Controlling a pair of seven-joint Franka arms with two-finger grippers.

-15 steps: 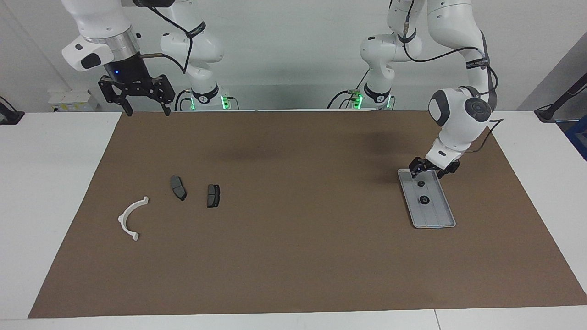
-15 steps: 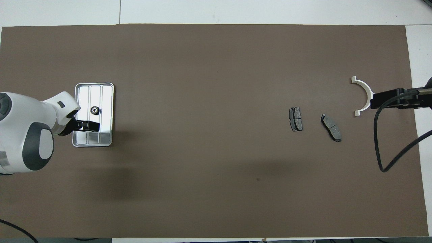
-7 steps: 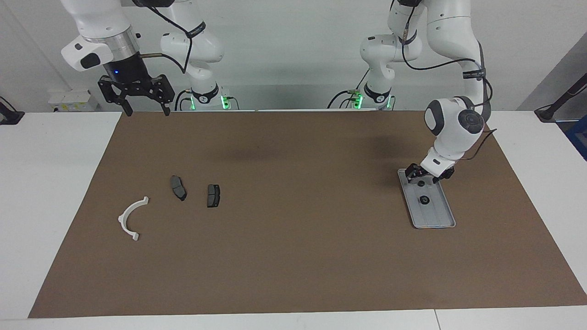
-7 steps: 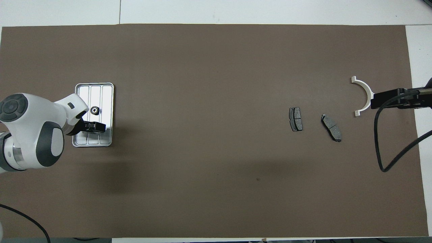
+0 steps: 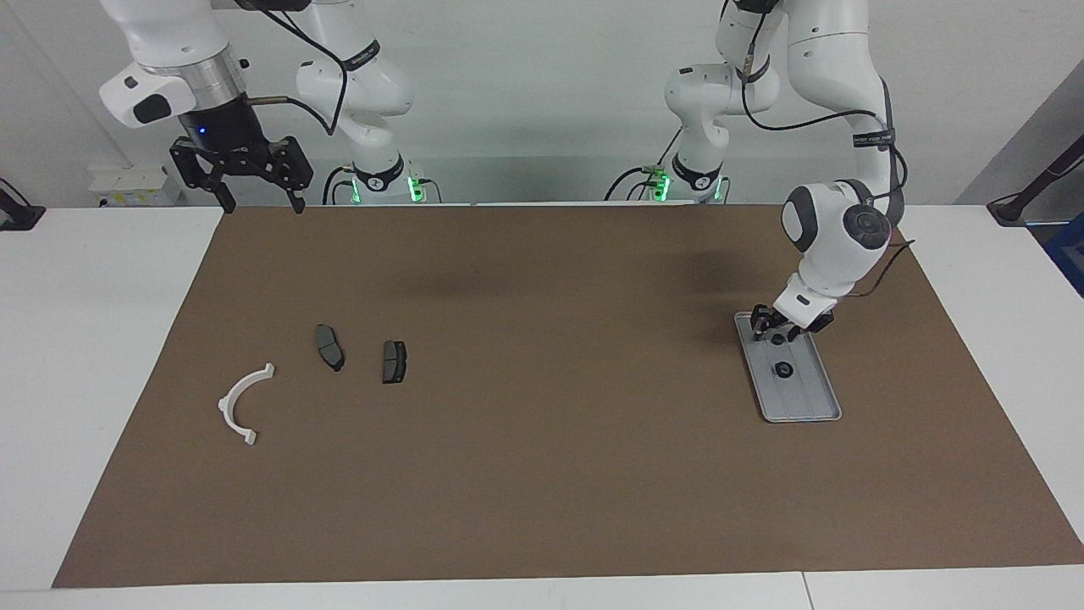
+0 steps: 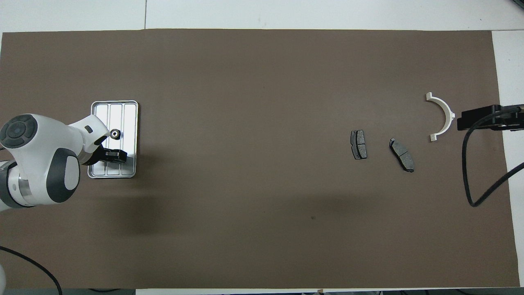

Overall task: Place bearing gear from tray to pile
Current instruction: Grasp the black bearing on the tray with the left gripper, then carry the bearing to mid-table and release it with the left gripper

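Brown matting (image 5: 542, 474) covers the white table. At the left arm's end, the silver tray (image 5: 800, 405) holds a bearing gear (image 5: 784, 370) at its middle. The left gripper (image 5: 777, 332) is lowered into the tray's end nearer the robots, over a second small dark part (image 5: 777, 340); open or closed cannot be told. Nothing has been delivered yet: lift, transfer and release are judged outstanding. The pile, comprising a white half-ring bracket (image 5: 244, 402) and two brake pads (image 5: 329, 347) (image 5: 394, 362), lies at the right arm's end. Unobstructed mat separates tray and pile. The tray rim must be cleared on lifting. The right gripper (image 5: 261, 202) waits open, raised above the mat's edge.
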